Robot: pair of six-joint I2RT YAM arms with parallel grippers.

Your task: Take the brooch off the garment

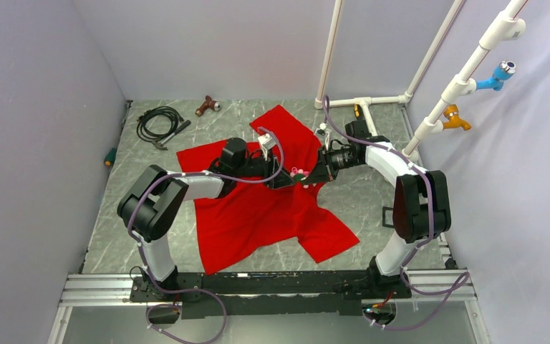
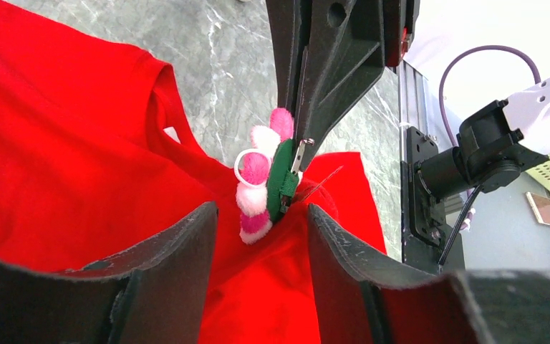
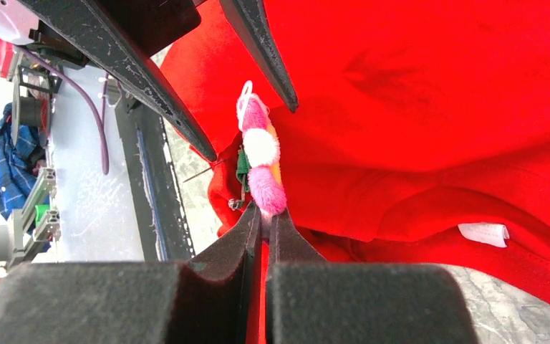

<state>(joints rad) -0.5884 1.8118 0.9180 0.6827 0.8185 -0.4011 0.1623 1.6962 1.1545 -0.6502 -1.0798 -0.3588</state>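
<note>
Fuzzy plush brooch (image 2: 254,183) with green felt backing — matt red cloth garment (image 2: 79,158), smooth veined stone-look table (image 1: 358,208)

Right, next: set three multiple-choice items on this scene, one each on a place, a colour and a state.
1. Where is the brooch?
A. lying alone in the far left corner
B. between the left gripper and the right gripper, over the red T-shirt
C. on the T-shirt's near hem

2. What colour is the brooch's backing?
A. blue
B. black
C. green

3. How does the right gripper stand?
A. shut on the brooch
B. wide open
C. out of view

Answers: 1 B, both grippers meet at it in the top view. 2 C, the left wrist view shows green behind it. 3 A, its jaws press together at the brooch's edge.
</note>
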